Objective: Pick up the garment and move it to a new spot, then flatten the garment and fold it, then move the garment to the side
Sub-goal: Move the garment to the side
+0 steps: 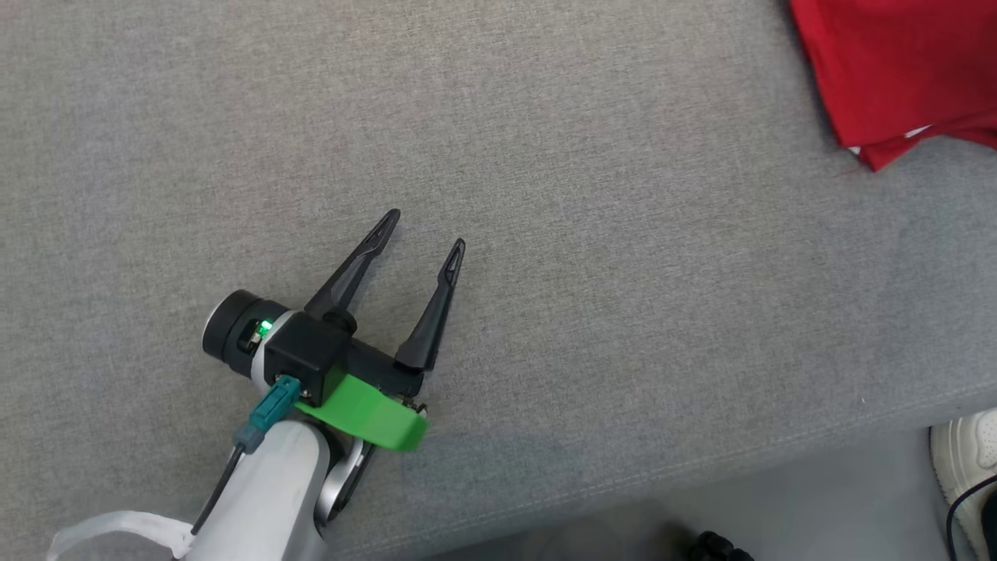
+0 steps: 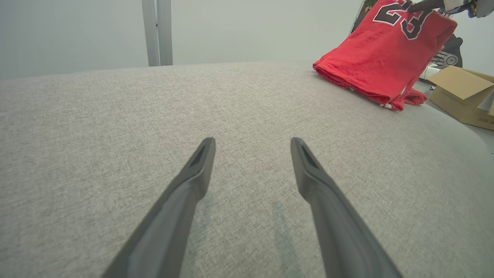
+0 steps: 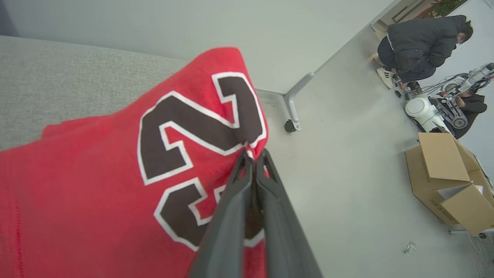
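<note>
The garment (image 1: 896,70) is a red jersey with a dark, white-edged number. It lies folded at the far right of the grey padded surface (image 1: 545,195), with one edge lifted. In the left wrist view the red jersey (image 2: 378,58) rises at the upper right. My right gripper (image 3: 252,154) is shut on the jersey (image 3: 96,185), its fingertips pinching the cloth at the edge of the number. My left gripper (image 1: 424,230) hovers open over bare grey surface, well to the left of the garment, with nothing between its fingers (image 2: 200,162).
An open cardboard box (image 3: 447,181) stands on the floor beyond the surface's edge. A person in a dark jacket (image 3: 420,42) crouches farther off beside some equipment. A white shoe (image 1: 966,460) shows at the lower right of the head view.
</note>
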Robot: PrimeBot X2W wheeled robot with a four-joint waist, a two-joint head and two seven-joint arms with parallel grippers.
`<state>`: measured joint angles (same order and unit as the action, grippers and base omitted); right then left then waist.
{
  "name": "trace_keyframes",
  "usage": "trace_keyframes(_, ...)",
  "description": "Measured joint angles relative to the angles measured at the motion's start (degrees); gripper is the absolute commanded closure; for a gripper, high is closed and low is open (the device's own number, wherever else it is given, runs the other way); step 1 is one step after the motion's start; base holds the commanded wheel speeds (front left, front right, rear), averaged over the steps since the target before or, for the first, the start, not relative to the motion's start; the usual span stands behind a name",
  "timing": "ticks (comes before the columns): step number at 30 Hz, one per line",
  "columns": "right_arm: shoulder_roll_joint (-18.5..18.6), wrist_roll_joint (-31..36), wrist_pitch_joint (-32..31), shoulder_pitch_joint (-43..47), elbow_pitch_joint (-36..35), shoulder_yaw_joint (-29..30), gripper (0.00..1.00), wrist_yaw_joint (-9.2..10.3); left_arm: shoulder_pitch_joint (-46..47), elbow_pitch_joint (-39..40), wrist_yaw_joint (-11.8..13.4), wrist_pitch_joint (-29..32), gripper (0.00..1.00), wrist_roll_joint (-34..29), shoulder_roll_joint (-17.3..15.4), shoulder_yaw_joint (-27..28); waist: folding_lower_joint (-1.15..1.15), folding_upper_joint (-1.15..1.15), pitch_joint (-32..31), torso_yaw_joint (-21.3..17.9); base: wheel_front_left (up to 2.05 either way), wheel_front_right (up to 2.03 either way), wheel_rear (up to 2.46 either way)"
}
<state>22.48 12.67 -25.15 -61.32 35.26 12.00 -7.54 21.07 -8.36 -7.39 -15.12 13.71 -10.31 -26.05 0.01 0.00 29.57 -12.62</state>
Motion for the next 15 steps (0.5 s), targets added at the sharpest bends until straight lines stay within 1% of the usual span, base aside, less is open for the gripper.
trace_keyframes(2, 1.85, 0.55, 0.11, -0.2, 0.51, 0.29, 1.0, 0.0, 0.26, 0.18, 0.0, 0.0, 0.0, 0.15, -0.24, -0.45, 0.0, 0.0, 0.58, 0.68, 0.0, 0.0, 0.0)
trace_keyframes(6, 3.7, 2.42, 0.31, -0.24, 1.62, 1.99, 1.0, 0.0, 1.07, 0.25, 0.0, -0.01, 0.0, 0.19, -0.91, -1.69, 0.0, 0.0, 1.8, 2.22, 0.0, 0.0, 0.0)
trace_keyframes(10, 6.0, 5.68, 1.55, 0.1, 3.49, 4.97, 1.0, 0.0, 2.26, 0.46, 0.0, -0.01, 0.0, 0.18, -1.08, -2.92, 0.0, 0.0, 3.01, 3.95, 0.0, 0.0, 0.0)
trace_keyframes(11, 6.61, 6.56, 2.48, 0.3, 3.86, 5.66, 0.66, 0.0, 2.45, 0.45, 0.0, -0.01, 0.0, 0.18, -1.08, -3.25, 0.0, 0.0, 3.26, 4.39, 0.0, 0.0, 0.0)
trace_keyframes(12, 7.06, 7.6, 3.44, 0.52, 4.22, 6.21, 0.0, 0.0, 2.64, 0.45, 0.0, -0.01, 0.0, 0.18, -1.07, -3.53, 0.0, 0.0, 3.48, 4.82, 0.0, 0.0, 0.0)
trace_keyframes(15, 7.24, 10.27, 5.59, 1.24, 5.37, 8.51, 0.0, 0.0, 3.11, 0.93, 0.0, 0.0, 0.0, -0.21, -1.07, -4.04, 0.0, 0.0, 3.89, 5.87, 0.0, 0.0, 0.0)
